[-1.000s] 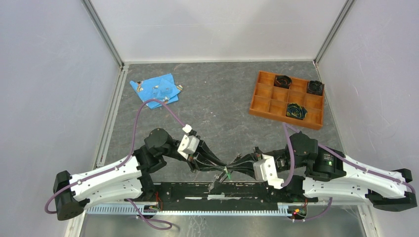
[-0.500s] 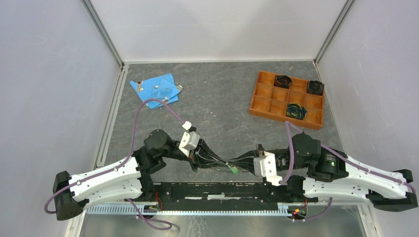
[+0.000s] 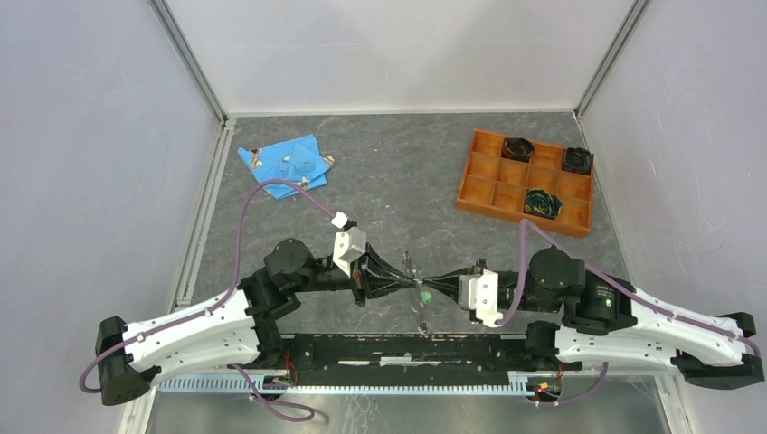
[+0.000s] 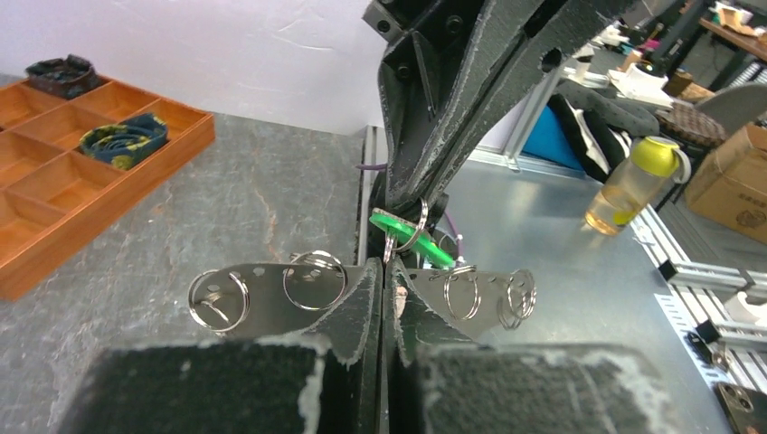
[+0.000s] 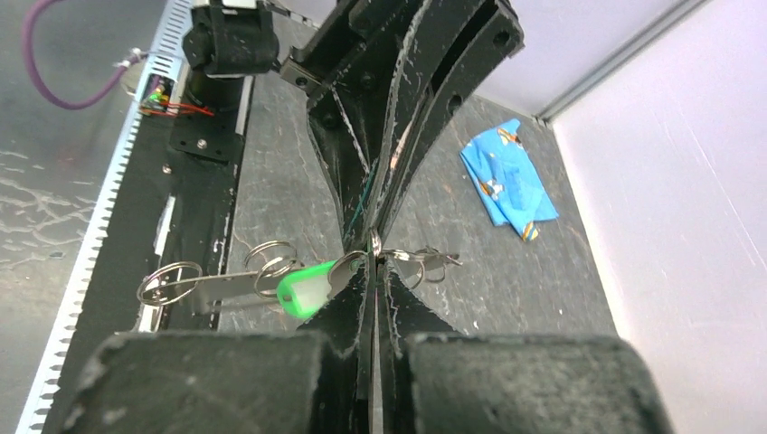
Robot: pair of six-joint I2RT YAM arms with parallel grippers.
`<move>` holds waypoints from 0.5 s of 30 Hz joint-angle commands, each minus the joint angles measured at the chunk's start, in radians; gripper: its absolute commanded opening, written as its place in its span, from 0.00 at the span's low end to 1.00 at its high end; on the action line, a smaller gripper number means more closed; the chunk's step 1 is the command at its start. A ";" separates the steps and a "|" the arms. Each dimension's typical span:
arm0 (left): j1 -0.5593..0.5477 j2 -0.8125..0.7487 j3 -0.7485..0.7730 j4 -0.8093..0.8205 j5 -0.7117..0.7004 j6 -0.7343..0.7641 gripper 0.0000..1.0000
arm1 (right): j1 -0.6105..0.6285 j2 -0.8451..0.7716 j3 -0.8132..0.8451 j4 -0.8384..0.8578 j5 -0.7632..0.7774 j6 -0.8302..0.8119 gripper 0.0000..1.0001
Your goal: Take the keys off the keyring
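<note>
On my left wrist feed the left gripper point(image 4: 382, 282) has its jaws pressed fully together, pinching a flat grey strip hung with small split rings. I take that strip for the keyring point(image 4: 267, 285); its flat face is towards me and I can make out its punched holes. It juts out on both sides of my fingers. Just above it the right gripper point(image 4: 409, 210) comes down from the top of the picture, its tips closed on a wire ring beside the green head of the keys point(image 4: 398, 226).

My right wrist feed gives the other side: that gripper's own jaws are clamped shut with the green head touching them on the left, the strip and its rings running off further left, and one more ring and a silvery tip poking out to the right. I cannot separate the plain keys from the strip in either wrist view.

Only the overhead camera shows both arms reaching in tip to tip, with the bundle held up between them near the front of the grey table point(image 3: 398, 181), and one small ring dangling lowest.

Further back sit the orange tray point(image 3: 470, 194) on the right, dark coils in three compartments, and a crumpled blue cloth point(image 3: 285, 163) on the left
</note>
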 commanded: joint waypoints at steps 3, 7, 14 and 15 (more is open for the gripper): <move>-0.003 -0.050 -0.028 0.066 -0.144 -0.055 0.02 | 0.003 0.004 -0.032 0.005 0.107 0.040 0.00; -0.002 -0.056 -0.035 0.068 -0.179 -0.050 0.02 | 0.003 -0.002 -0.053 0.000 0.115 0.043 0.00; -0.003 -0.045 -0.039 0.085 -0.201 -0.052 0.02 | 0.004 0.019 -0.063 0.003 0.125 0.043 0.00; -0.002 -0.045 -0.038 0.078 -0.215 -0.049 0.02 | 0.004 0.019 -0.063 0.005 0.125 0.043 0.00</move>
